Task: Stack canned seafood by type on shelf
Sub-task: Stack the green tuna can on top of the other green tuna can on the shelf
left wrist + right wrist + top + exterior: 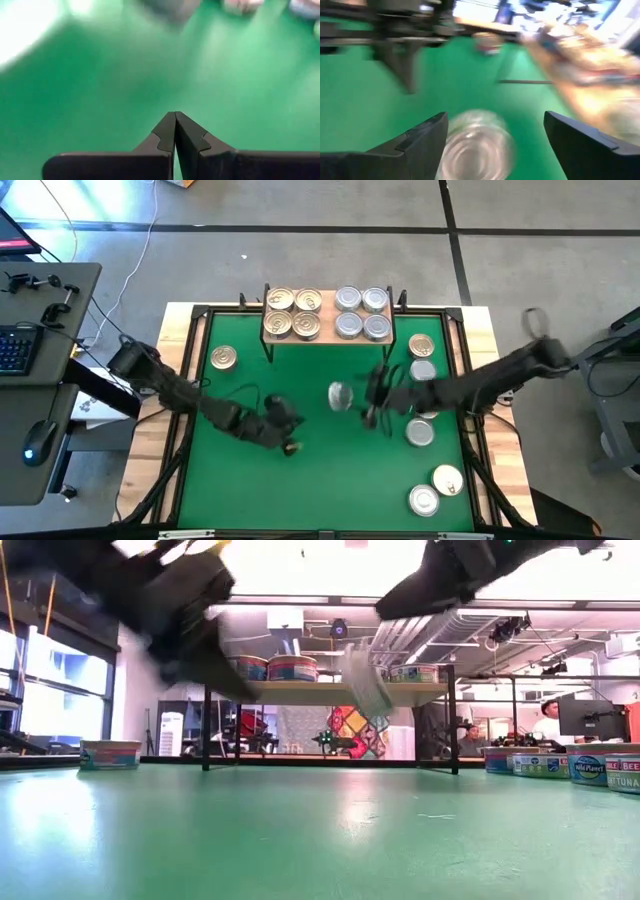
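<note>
- Tabletop [310,490], green, with a raised light-wood edge, carries everything and fills most of the high view.
- Shelf [330,332], a small rectangular light-wood board on thin black metal legs, stands at the far middle of the tabletop; in the low view it sits raised above the green surface.
- Left arm's gripper [175,131] hangs over bare green left of centre, well apart from every tin, its two dark fingers pressed together with nothing between them.
- Right arm's gripper [492,135] is over the middle of the tabletop, fingers spread wide; a blurred silver tin [477,145] is in mid-air just beyond their tips, and whether they touch it I cannot tell.
- Silver-lidded round flat tin [340,395], that same one, shows just left of the right gripper, below the shelf in the high view.
- Four gold-lidded tins [293,314] sit on the shelf's left half and four silver-lidded tins [361,313] on its right half.
- Lone gold-lidded tin [223,359] rests on the tabletop's left side.
- Loose tins [434,489], gold and silver mixed, lie along the right side.
</note>
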